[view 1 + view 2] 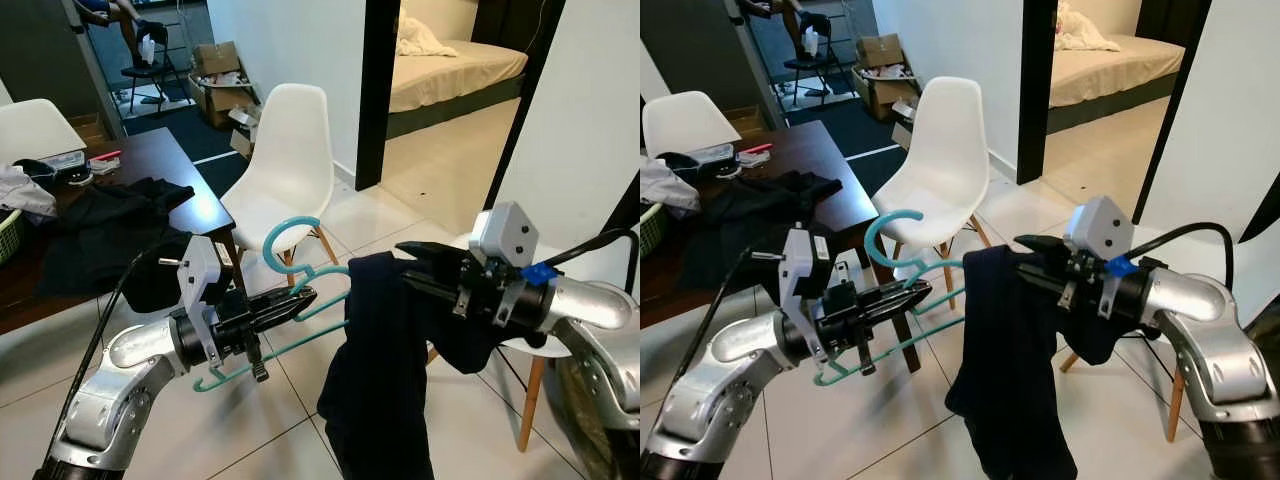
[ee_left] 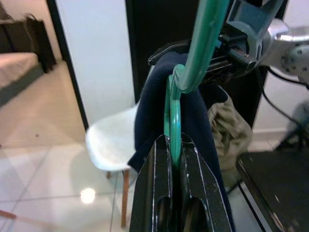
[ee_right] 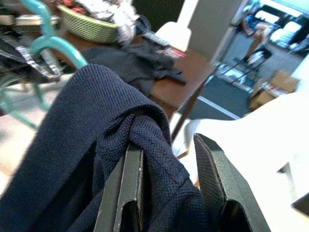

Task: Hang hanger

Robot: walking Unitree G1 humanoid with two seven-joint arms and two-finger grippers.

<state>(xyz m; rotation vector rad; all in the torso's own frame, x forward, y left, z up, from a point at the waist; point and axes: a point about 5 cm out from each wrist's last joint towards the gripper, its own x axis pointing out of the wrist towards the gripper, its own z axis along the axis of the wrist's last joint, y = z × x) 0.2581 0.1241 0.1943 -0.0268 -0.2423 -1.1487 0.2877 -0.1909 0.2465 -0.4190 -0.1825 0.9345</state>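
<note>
A dark navy garment point(image 3: 91, 145) is being carried draped over one finger point(image 3: 126, 193) of the right gripper point(image 3: 166, 169) — the second finger point(image 3: 215, 179) is being kept apart from it. At ten o'clock a teal hanger point(image 3: 48, 46) is being shown, and at twelve o'clock a brown table point(image 3: 178, 82) is being covered with dark clothes point(image 3: 135, 60) and a green basket point(image 3: 89, 29).

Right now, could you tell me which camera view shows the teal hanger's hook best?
The left eye view: the teal hanger shows its curved hook whole, above the left gripper whose fingers clamp it. The right eye view shows nearly the same. The left wrist view sees the hook only edge-on and cut off; the right wrist view catches a blurred part.
</note>
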